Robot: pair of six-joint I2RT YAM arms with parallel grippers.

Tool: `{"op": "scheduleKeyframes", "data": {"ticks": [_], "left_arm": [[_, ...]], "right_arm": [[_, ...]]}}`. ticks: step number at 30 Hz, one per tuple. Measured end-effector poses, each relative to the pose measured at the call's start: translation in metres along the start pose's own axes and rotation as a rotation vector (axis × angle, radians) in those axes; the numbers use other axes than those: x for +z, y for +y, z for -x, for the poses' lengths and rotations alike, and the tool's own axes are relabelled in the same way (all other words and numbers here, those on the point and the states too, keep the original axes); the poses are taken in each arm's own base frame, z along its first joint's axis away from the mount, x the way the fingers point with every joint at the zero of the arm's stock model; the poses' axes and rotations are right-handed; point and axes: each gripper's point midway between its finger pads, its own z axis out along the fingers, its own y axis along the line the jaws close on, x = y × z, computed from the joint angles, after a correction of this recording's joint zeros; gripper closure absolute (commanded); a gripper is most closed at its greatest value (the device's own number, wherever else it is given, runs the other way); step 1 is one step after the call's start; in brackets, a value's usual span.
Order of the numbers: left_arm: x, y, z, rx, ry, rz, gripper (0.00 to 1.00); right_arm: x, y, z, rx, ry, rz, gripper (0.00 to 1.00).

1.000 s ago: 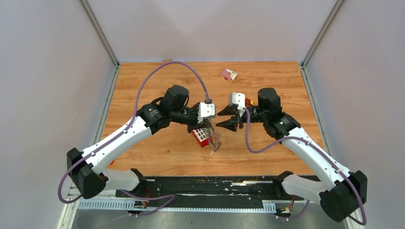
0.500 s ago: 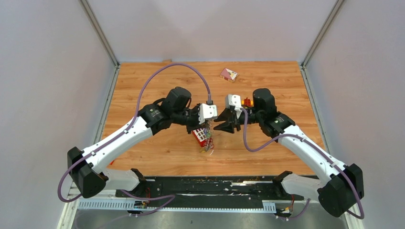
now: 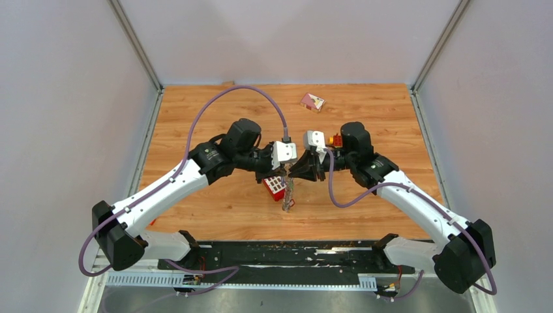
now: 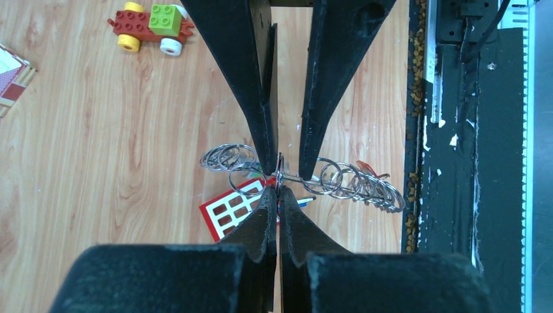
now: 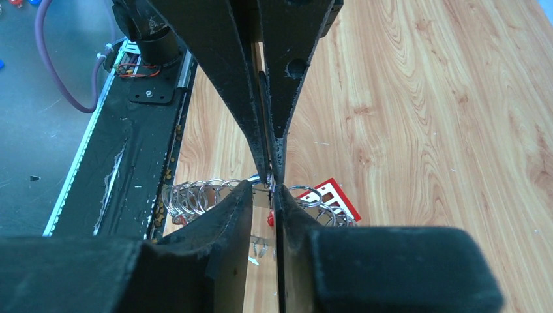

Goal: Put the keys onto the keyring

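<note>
Keyring (image 4: pixel 345 184): grey metal, seen edge-on as a row of thin overlapping wire loops. It is located at the centre of the left wrist view and hung above the wooden table (image 4: pixel 98 163). It is clamped by the fully closed left gripper (image 4: pixel 278 192), entering from the bottom edge, presumably so that the ring is steadied and presented for threading. The right gripper (image 5: pixel 264 189), matte black with tapered fingers, is set tip to tip against it, jaws narrowly parted about the rim; whether anything is pinched cannot be told. Keys: not made out singly; red and blue flecks (image 4: pixel 366 167) are glimpsed among the loops, possibly tags. Below centre, a flat red windowed piece (image 4: pixel 228 212) is laid on the grain.
</note>
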Motion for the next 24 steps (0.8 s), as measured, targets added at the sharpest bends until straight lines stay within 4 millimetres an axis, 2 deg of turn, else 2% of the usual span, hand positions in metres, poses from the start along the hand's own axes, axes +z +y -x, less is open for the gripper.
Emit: {"op": "scheduleKeyframes", "data": {"ticks": [9,11,14,18,19,22,24], "left_arm": [[0.0004,-0.0032,0.0016,-0.010,-0.008,-0.016,1.00],[0.0004,-0.0033,0.0015,-0.010,-0.008,-0.016,1.00],[0.0003,-0.0036,0.0014,-0.010,-0.008,-0.017,1.00],[0.0004,-0.0036,0.0015,-0.010,-0.008,-0.018,1.00],[0.0004,-0.0036,0.0015,-0.009,-0.008,-0.018,0.98],[0.0008,-0.0040,0.0010,0.001,-0.011,-0.022,0.78],[0.0007,-0.0046,0.0024,0.021,-0.024,-0.031,0.69]], "right_arm": [[0.0022,-0.0008,-0.0024,0.004,0.005,0.000,0.86],[0.0029,-0.0011,-0.0035,0.006,0.008,0.000,0.89],[0.0032,-0.0011,-0.0036,0.007,0.009,-0.001,0.98],[0.0032,-0.0017,-0.0039,0.007,0.010,-0.004,1.00],[0.0031,-0.0020,-0.0039,0.006,0.011,-0.006,1.00],[0.0024,-0.0022,-0.0042,0.008,0.014,-0.011,1.00],[0.0010,-0.0019,-0.0038,0.009,0.018,-0.017,1.00]]}}
